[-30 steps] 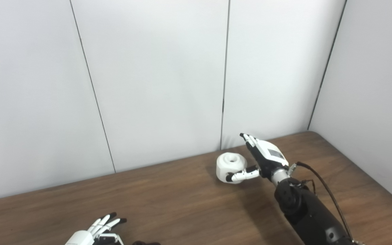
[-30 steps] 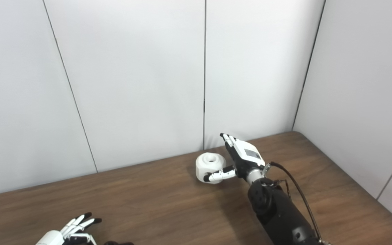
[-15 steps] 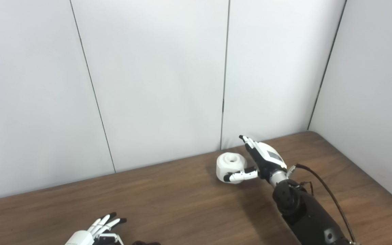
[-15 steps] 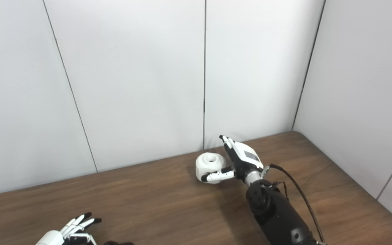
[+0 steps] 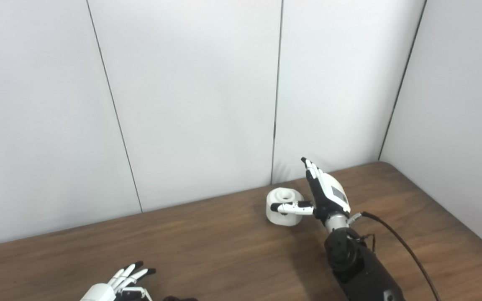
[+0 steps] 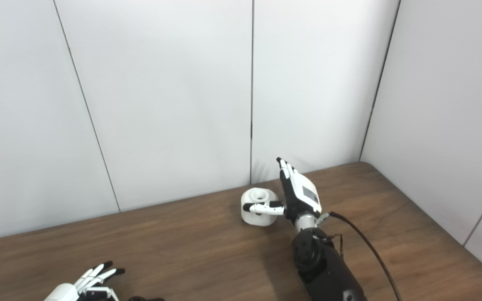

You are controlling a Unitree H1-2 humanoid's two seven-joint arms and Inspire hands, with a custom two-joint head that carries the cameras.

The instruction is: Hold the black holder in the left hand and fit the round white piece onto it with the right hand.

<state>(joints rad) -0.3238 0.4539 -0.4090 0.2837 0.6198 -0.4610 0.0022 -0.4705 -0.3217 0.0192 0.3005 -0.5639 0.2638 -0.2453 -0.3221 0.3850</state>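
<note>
The round white piece [image 5: 281, 206], a squat cylinder with a hole in its top, sits on the brown table near the back wall. My right hand [image 5: 322, 194] stands open just to its right, fingers pointing up and thumb stretched across the front of the piece. I cannot tell whether the thumb touches it. My left hand [image 5: 117, 286] is open at the bottom left edge, fingers spread. A dark shape [image 5: 178, 298] at the bottom edge beside it may be the black holder; only its top shows.
White wall panels close off the back and right side of the table [image 5: 207, 251]. A black cable [image 5: 404, 246] trails from the right wrist over the table's right part.
My right hand has turned more upright and shifted slightly left, and its thumb has risen from the lower front of the white piece to across its upper front. The left hand has not moved.
</note>
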